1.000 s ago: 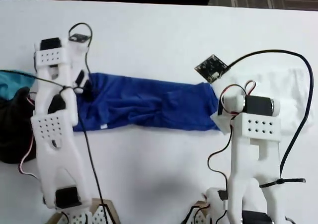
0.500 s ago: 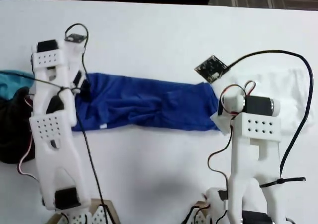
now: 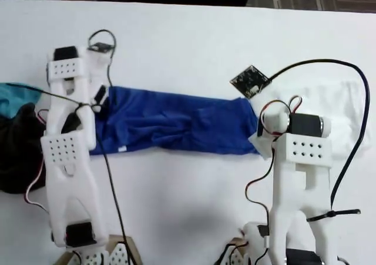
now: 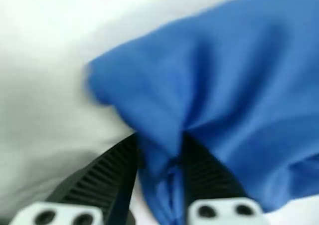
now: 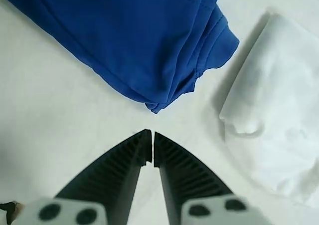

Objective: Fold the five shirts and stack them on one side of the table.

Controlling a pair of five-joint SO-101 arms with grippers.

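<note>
— Left side, what do you see?

— My left gripper (image 4: 159, 144) is pinching a fold at the end of the blue shirt (image 4: 224, 85), with cloth bunched between the two black fingers (image 4: 119, 170). From the high view that arm has shifted a bit to the right and away from its base since half a second ago. The shirt's end under it looks about where it was.

— Shirt position?

— The blue shirt (image 3: 176, 124) lies stretched sideways across the middle of the table (image 3: 188, 42), wrinkled, between the two arms.

— Right side?

— My right gripper (image 5: 151, 137) has its fingers pressed together with nothing between them. It hangs over bare table just off the shirt's other end (image 5: 124, 40), not touching it. That arm hasn't moved across the three high frames.

— Other cloth?

— A white shirt (image 5: 279, 115) lies folded just beside the blue one's right end. At the table's left edge, behind my left arm, are a teal garment (image 3: 12, 97) and a black garment (image 3: 17, 153), heaped together. All of these are unchanged.
</note>
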